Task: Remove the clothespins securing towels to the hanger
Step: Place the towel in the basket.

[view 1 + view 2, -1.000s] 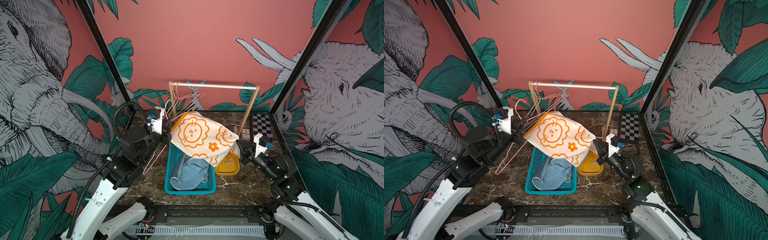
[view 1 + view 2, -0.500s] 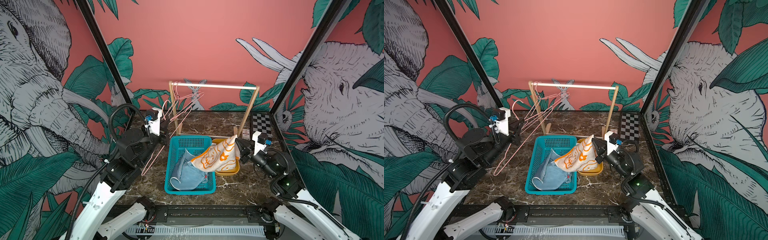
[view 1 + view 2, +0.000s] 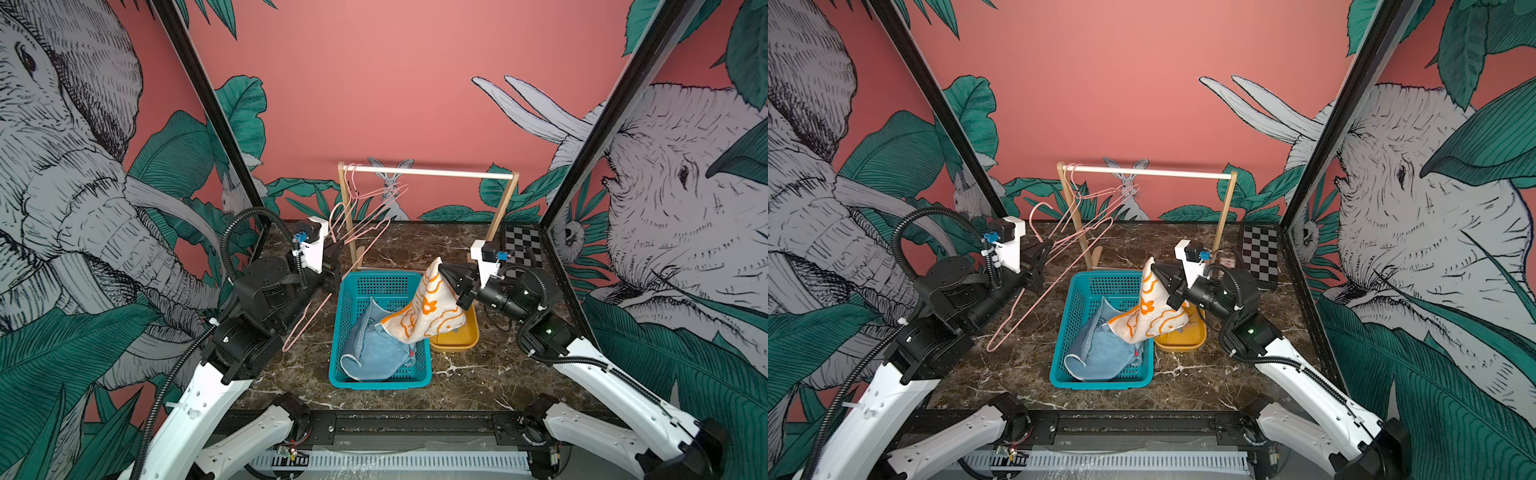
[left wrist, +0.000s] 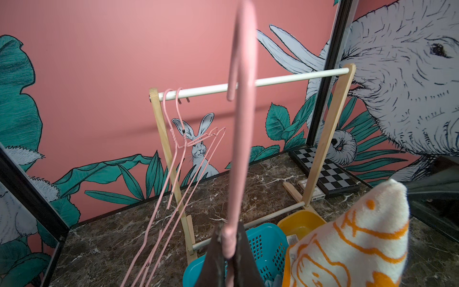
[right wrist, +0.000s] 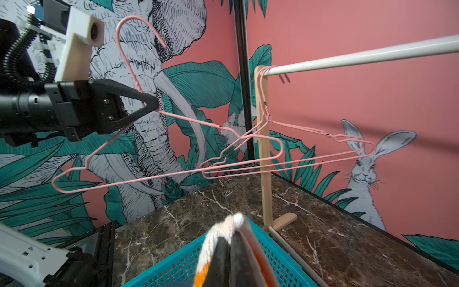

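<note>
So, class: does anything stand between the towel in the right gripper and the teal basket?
Nothing visible does. The cream towel hangs from the right gripper over the rim of the basket beside the yellow tray. A blue towel lies inside but leaves room. The left gripper holds a pink hanger off to the side.

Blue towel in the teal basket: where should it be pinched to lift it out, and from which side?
Pinch the blue towel at its raised fold near the back of the basket, coming straight down: the walls likely block sideways entry, and that fold seems to stand above the heap, giving the jaws a thin edge.
</note>
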### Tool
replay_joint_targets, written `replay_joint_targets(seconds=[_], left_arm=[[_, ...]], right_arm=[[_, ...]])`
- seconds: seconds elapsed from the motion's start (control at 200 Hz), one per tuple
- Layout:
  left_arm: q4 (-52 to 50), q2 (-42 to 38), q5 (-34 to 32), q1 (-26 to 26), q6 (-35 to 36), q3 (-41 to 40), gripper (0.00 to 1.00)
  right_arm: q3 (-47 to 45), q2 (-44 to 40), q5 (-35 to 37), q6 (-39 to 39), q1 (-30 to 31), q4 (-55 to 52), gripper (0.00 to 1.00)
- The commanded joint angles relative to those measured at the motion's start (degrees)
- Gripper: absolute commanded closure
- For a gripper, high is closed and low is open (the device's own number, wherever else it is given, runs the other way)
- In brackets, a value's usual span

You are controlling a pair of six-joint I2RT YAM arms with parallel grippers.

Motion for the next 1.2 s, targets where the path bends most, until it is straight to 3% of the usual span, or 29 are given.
replay_joint_targets(seconds=[0.0, 0.54, 1.195], left_arm=[[0.23, -0.52, 0.54, 0.04, -0.48, 0.49, 1.00], [0.23, 0.22, -0.42, 0.04, 0.07, 0.84, 1.00], [0.05, 0.79, -0.17, 0.04, 0.16, 0.23, 1.00]], right_arm=[[3.71, 2.35, -3.65, -1.70, 2.07, 3.78, 1.00], [10.16, 19.76, -7.41, 0.51, 8.10, 8.87, 1.00], [10.26, 39.99, -1.15, 3.45, 10.97, 10.04, 1.00]])
